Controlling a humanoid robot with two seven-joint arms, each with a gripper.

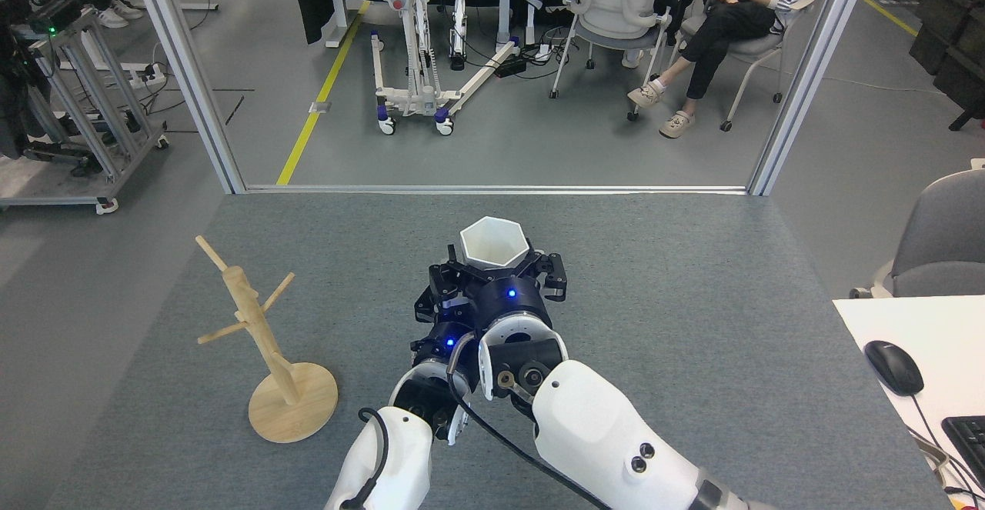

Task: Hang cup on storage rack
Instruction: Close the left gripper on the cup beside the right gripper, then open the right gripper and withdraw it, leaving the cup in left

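While the cup (pixel 494 242) sat upright, left end effector was beside it, grip unclear.
Right end effector beside it, opening; rack (pixel 262 341) well left of the cup.

Robotics lab, wheeled test stand (pixel 419 48), taped floor line (pixel 319 95)

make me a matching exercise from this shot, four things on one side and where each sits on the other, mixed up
Things:
1. cup
2. storage rack
3. computer mouse
4. seated person

Places:
A. on the white desk at the right edge
B. on a chair beyond the metal frame, top right
C. standing on the grey table, left of the arms
D. between the pincers, mouth up, at the table's middle

Pairs: 1-D, 2-C, 3-A, 4-B
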